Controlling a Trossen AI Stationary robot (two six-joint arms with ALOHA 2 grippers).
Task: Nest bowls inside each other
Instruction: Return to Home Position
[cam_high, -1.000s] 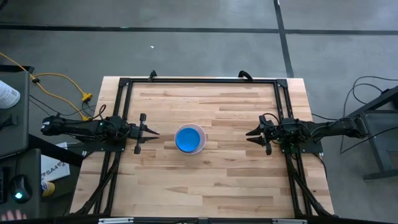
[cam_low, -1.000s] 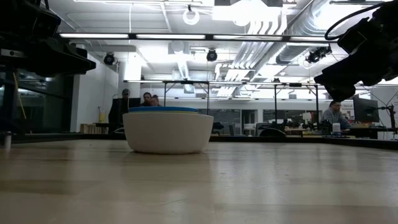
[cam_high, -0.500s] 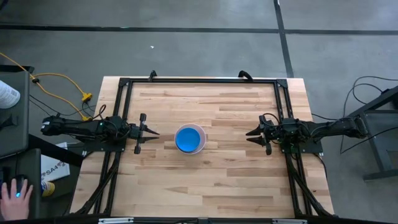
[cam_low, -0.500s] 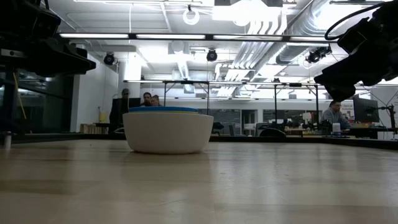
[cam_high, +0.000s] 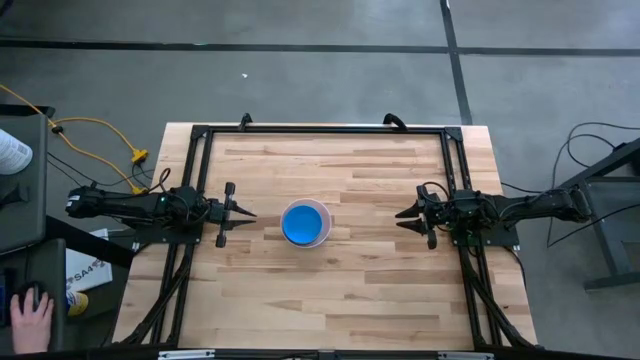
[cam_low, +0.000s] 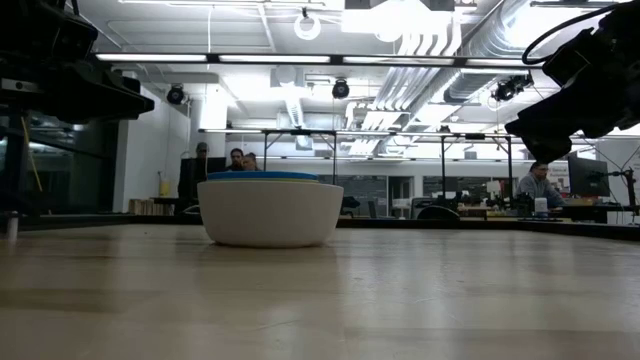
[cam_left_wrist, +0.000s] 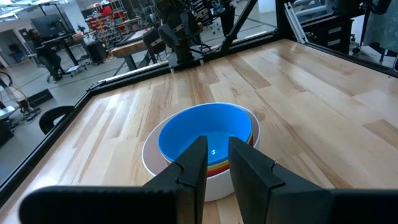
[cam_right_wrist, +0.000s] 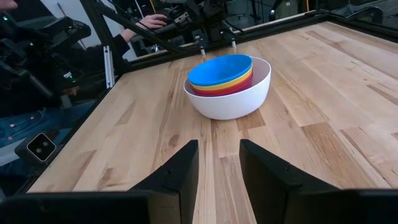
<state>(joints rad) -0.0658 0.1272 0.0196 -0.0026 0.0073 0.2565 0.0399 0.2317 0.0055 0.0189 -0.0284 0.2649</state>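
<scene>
High view: blue bowl (cam_high: 299, 223) inside white bowl (cam_high: 325, 222).
Right wrist view: yellow bowl (cam_right_wrist: 219, 86), red bowl (cam_right_wrist: 217, 93) rims between.
Left pincer (cam_high: 248, 213), right pincer (cam_high: 400, 214): slightly parted, empty.

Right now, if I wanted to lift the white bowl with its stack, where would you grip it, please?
Pinch the white bowl at its rim, on the side facing the right gripper, coming from above. The blue bowl and those under it sit off-centre toward the left gripper, probably leaving room there for one finger inside the wall.
</scene>
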